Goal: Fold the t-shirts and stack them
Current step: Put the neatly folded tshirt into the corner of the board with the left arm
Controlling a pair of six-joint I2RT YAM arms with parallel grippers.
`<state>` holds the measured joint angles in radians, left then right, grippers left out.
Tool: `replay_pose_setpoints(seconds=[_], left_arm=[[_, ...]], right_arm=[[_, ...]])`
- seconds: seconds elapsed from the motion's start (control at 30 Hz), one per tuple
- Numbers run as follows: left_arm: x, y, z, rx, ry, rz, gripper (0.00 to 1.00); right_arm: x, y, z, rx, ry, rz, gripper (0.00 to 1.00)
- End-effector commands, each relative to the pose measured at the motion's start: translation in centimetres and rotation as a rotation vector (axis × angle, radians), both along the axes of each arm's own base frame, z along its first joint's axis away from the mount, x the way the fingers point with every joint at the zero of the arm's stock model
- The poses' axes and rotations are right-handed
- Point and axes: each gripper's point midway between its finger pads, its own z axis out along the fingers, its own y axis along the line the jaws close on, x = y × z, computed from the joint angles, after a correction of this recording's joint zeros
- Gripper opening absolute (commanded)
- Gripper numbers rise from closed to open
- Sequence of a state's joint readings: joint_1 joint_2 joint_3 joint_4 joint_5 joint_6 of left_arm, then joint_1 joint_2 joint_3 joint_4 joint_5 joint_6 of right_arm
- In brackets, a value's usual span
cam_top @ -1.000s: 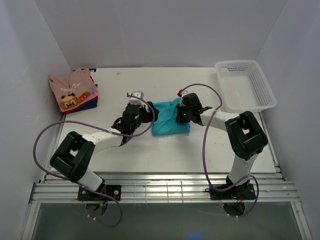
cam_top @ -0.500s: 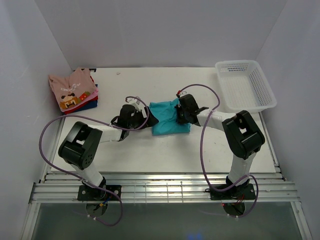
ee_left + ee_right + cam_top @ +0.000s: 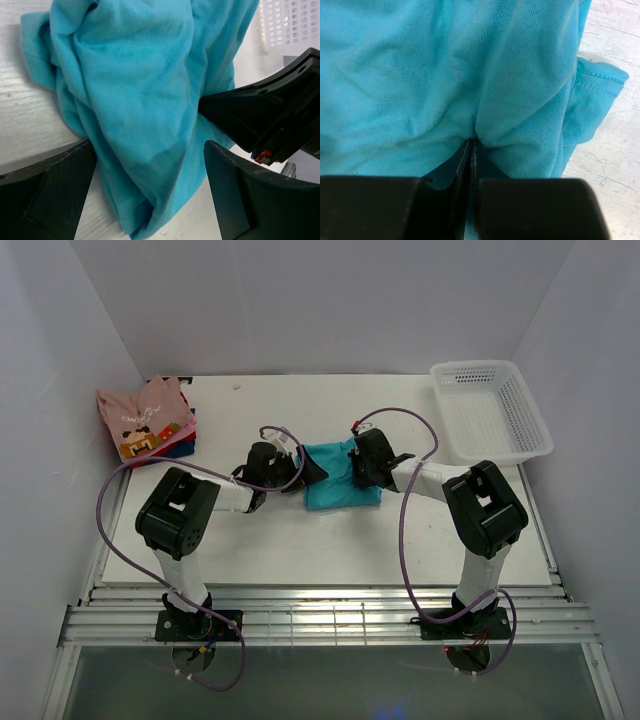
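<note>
**Teal t-shirt** (image 3: 338, 478): lies bunched and creased on the white table (image 3: 300, 550), just right of centre in the overhead view, between the two arms.

**Left gripper** (image 3: 296, 466): sits low at the shirt's left edge. Its jaws are spread wide. In its wrist view the black fingers (image 3: 50, 195) stand on either side of a loose fold of teal cloth and are not clamped on it.

**Right gripper** (image 3: 362, 462): sits at the shirt's upper right part. Its jaws are pressed together on a pinch of the fabric. Its wrist view shows the cloth puckering into the seam between the fingers (image 3: 530, 205).

**Folded stack** (image 3: 150, 420): lies at the upper left of the frame, well apart from the teal shirt. A pink shirt with a block graphic is on top, with red and dark blue edges beneath.

**White mesh basket** (image 3: 492, 412): sits at the upper right, at the table's far corner.
</note>
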<state>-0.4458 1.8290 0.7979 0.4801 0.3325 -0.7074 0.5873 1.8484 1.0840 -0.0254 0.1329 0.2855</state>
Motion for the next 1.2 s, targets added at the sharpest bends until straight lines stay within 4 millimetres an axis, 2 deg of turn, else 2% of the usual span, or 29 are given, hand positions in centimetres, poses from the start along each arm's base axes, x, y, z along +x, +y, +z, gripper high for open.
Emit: replay_pose_setpoints(seconds=[0.0, 0.13, 0.37, 0.47, 0.6, 0.63, 0.7, 0.77, 0.8, 0.9, 0.97, 1.0, 1.07, 1.17], left_arm=[[-1.1, 0.0, -2.9, 0.003, 0.109, -0.003, 0.98], [-1.0, -1.1, -3.6, 0.002, 0.116, -0.012, 0.98], [-1.1, -4.2, -4.8, 0.017, 0.119, -0.048, 0.98], [-1.0, -4.9, -5.2, 0.024, 0.117, -0.054, 0.98], [-0.8, -4.7, -6.0, 0.055, 0.111, -0.031, 0.97], [-0.8, -4.6, -6.1, 0.063, 0.107, -0.027, 0.94], [-0.5, -4.3, -6.2, 0.082, 0.097, -0.015, 0.74], [-0.3, -3.9, -7.0, 0.112, 0.102, -0.001, 0.62], [-0.2, -3.9, -7.2, 0.125, 0.099, -0.003, 0.47], [0.3, -4.0, -8.0, 0.146, 0.100, -0.004, 0.25], [0.7, -4.1, -8.3, 0.159, 0.090, -0.007, 0.19], [0.9, -4.0, -8.4, 0.164, 0.086, -0.005, 0.09], [1.4, -3.9, -7.6, 0.181, 0.052, -0.003, 0.02], [2.0, -2.7, -6.2, 0.255, 0.012, 0.006, 0.00]], right_arm=[[-0.8, -0.8, -2.1, -0.055, 0.055, -0.016, 0.08], [-1.1, -0.5, -2.6, -0.036, 0.067, -0.007, 0.08], [-1.8, -0.1, -3.1, -0.021, 0.079, 0.003, 0.08], [-2.0, -0.1, -3.1, -0.020, 0.079, 0.006, 0.08], [-2.2, -0.1, -3.3, -0.015, 0.083, 0.010, 0.08], [-2.3, 0.0, -3.3, -0.012, 0.087, 0.014, 0.08], [-2.4, 0.0, -3.4, -0.011, 0.089, 0.016, 0.08], [-2.3, 0.3, -3.3, 0.005, 0.077, 0.019, 0.08], [-2.5, 0.3, -3.3, 0.007, 0.078, 0.023, 0.08], [-2.9, 0.4, -3.3, 0.012, 0.075, 0.029, 0.08], [-3.2, 0.2, -3.4, 0.009, 0.077, 0.029, 0.08], [-3.3, 0.2, -3.3, 0.009, 0.075, 0.030, 0.08], [-3.7, 0.0, -3.3, 0.005, 0.076, 0.032, 0.08], [-4.4, -0.3, -2.4, -0.003, 0.064, 0.036, 0.08]])
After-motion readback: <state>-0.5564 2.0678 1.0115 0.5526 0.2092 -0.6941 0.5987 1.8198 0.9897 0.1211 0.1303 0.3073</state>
